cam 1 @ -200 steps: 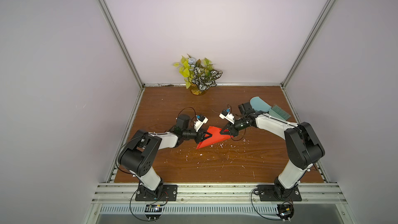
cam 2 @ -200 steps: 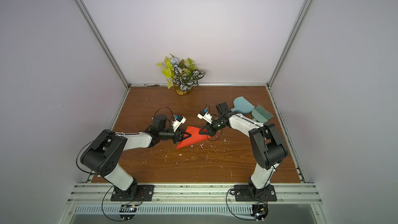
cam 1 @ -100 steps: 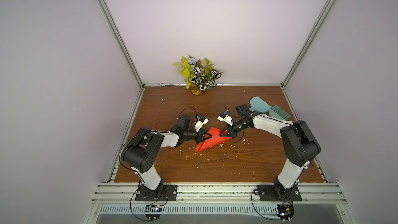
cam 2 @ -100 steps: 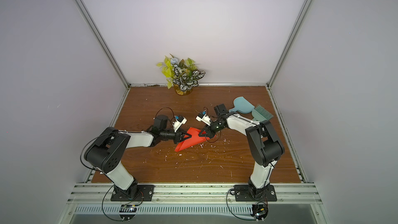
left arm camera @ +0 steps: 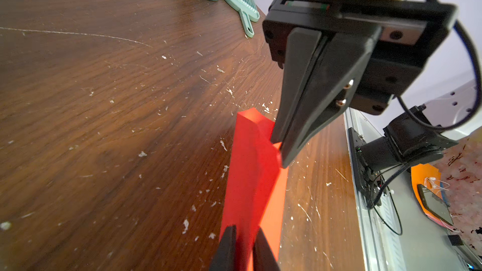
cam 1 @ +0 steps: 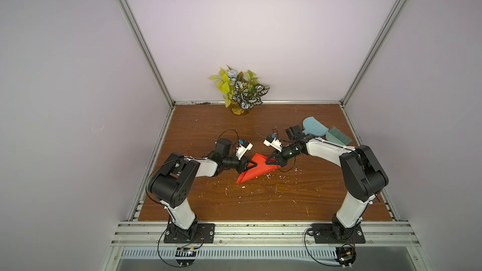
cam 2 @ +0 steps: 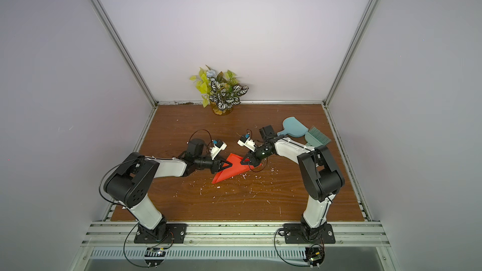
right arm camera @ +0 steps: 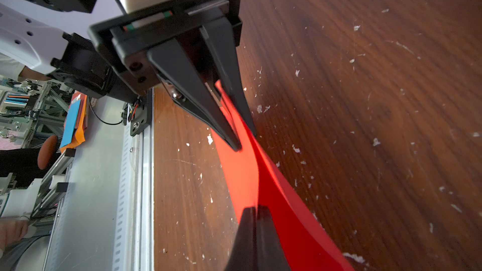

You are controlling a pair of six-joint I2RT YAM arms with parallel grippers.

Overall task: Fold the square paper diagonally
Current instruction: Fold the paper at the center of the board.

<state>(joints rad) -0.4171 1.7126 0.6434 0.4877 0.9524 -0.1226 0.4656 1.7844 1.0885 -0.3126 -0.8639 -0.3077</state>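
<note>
Right gripper [left arm camera: 279,149]: jaws fully closed, pinching one edge of the square paper [cam 1: 257,172]. Left gripper [right arm camera: 245,140], facing it from just across the sheet: jaws a little apart, with the paper's doubled layers running between them. I cannot tell whether the pads actually press. The tips of the two grippers are near each other but not touching, and the paper spans the gap. It reads as a loose red-orange triangle with the layers bowed rather than flat. One corner trails down from the left gripper towards the robot's base and seems to rest on the wooden table [cam 1: 260,204]. My read is that the diagonal has been brought over but not creased. The next move calls for lowering the sheet flat with its corners matched, then pressing along the fold while one gripper keeps it pinned. A loose hold on the left could let the layers slide. Both arms reach in low with forearms close to level and elbows out to the sides, and their wrists angle towards each other. White scraps [cam 1: 281,177] litter the wood below the right gripper. Behind its wrist lie a light blue dustpan [cam 1: 314,126] and a teal brush [cam 1: 337,138], well apart from the paper. A potted plant [cam 1: 241,92] stands at the far wall.
</note>
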